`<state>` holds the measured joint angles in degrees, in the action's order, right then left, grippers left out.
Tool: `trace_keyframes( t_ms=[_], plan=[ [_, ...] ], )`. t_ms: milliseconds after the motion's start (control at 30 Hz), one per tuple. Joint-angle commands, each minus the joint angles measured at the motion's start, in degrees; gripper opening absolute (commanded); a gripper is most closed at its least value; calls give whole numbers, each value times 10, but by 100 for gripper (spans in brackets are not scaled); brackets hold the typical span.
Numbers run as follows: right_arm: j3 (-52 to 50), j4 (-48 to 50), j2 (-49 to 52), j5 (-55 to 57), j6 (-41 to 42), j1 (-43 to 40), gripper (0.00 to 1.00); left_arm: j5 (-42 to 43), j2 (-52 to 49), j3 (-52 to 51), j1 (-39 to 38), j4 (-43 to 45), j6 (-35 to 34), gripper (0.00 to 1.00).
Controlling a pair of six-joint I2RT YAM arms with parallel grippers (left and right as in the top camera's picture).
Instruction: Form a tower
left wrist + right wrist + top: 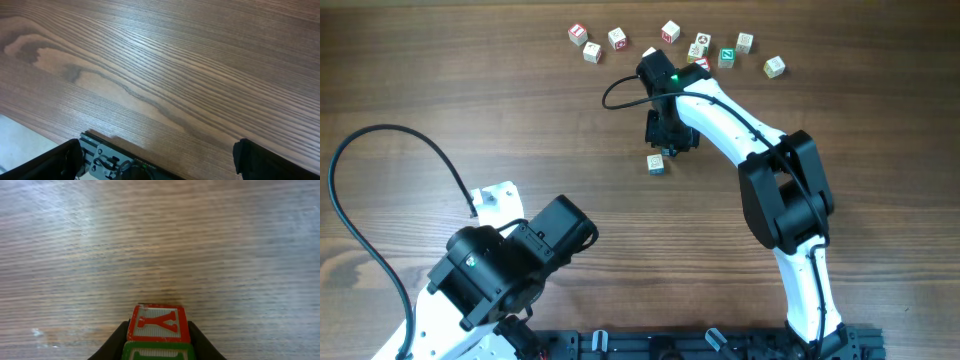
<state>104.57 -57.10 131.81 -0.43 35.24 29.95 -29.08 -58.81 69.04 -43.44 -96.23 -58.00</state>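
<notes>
Read a red capital Y inside a red border on the top face of a small whitish wooden letter cube [159, 321]. Saw a green-bordered face directly below it, too cropped at the picture's lower edge to read. Found that letter cube pinched by the right gripper [159, 330], with black fingers [116, 342] narrowed against its two opposite sides.

Spotted the tower [655, 163], tiny whitish wooden cubes with blue print, standing on the dark brown wood-grain bench [470, 90]. Located it just beside the right gripper on the side toward the arms' bases, not touching it. Made out only its top cube from straight above, and could not read the blue print.

Noted loose cubes [617, 38] of whitish wood scattered along the far side of the bench, with red and green prints too small to read.

Found the left gripper [157, 147] spread wide, its black fingers [50, 162] far apart over plain wood grain, gripping nothing, well apart from the tower.
</notes>
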Motion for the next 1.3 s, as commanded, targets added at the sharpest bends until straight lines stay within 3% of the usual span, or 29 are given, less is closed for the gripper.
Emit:
trace_keyframes(
  t_ms=[0, 367, 533, 1133, 1267],
  plan=[
    [-1, 22, 9, -23, -3, 5, 18, -4, 3, 0, 0, 0, -11, 100],
    [-1, 30, 10, -19, -41, 13, 24, -4, 3, 0, 0, -1, -12, 100],
    [0, 29, 10, 34, -81, 37, 28, -4, 3, 0, 0, 0, -11, 100],
    [0, 53, 10, 51, -16, 39, 31, -4, 3, 0, 0, 0, -12, 100],
    [0, 53, 10, 51, -17, 39, 40, -4, 3, 0, 0, -1, -12, 100]
  ],
)
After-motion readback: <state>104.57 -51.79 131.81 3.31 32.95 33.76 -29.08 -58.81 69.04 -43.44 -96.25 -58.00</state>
